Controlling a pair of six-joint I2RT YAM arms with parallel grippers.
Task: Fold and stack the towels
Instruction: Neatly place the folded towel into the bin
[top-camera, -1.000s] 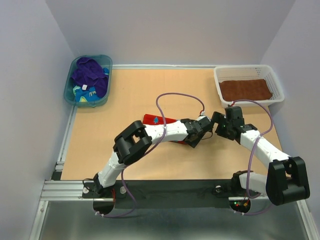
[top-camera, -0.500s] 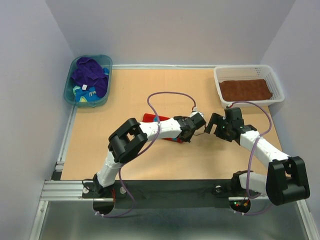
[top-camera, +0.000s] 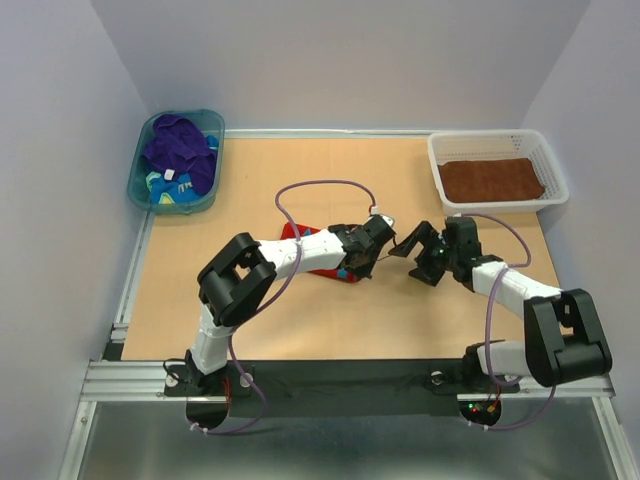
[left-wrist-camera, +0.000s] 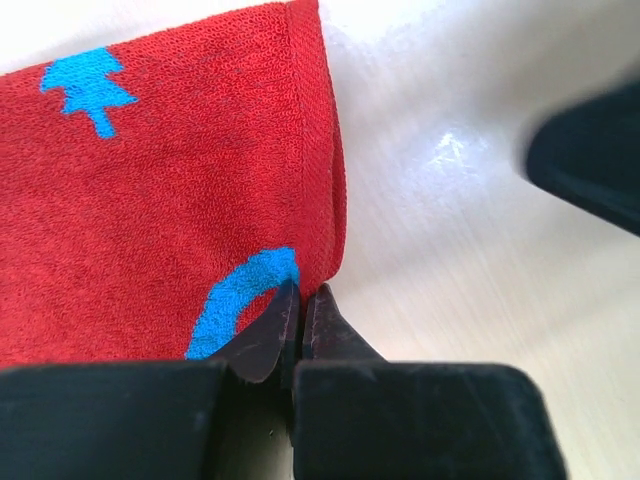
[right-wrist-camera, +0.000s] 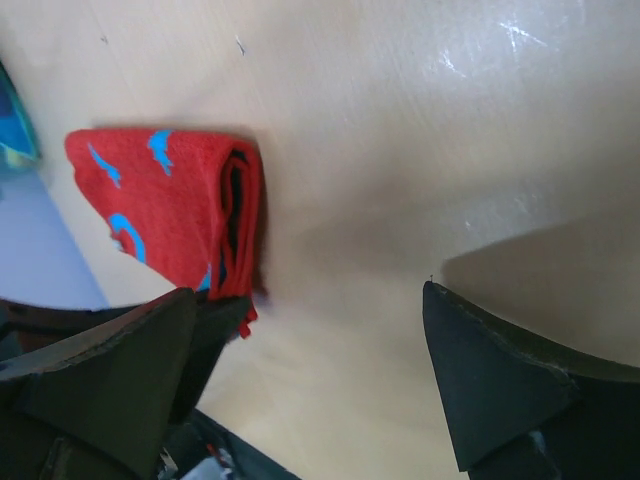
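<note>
Red terry towel with blue marks (top-camera: 318, 256) lies folded near the middle of the light wooden table (top-camera: 260, 200), mostly hidden under the left arm in the overhead view; what shows there runs left to right across the table, its right end toward the right arm. In the left wrist view the same towel fills the left side, its hemmed edge running top to bottom and its corner reaching the fingertips. The left gripper (left-wrist-camera: 301, 312) has its two black tips pressed together on the towel's edge at that corner, beside a curved blue mark. The right gripper (right-wrist-camera: 310, 370) has its jaws spread wide with nothing between them, low over bare tabletop just right of the towel; its camera shows the folded layers of the towel's near end as a dark slit. A flat brown towel (top-camera: 492, 179) lies in the white mesh basket (top-camera: 553, 165) at the far right corner. A crumpled purple towel (top-camera: 180, 150) and a teal-and-yellow patterned towel (top-camera: 160, 186) are in the teal plastic tub (top-camera: 212, 125) at the far left corner.
</note>
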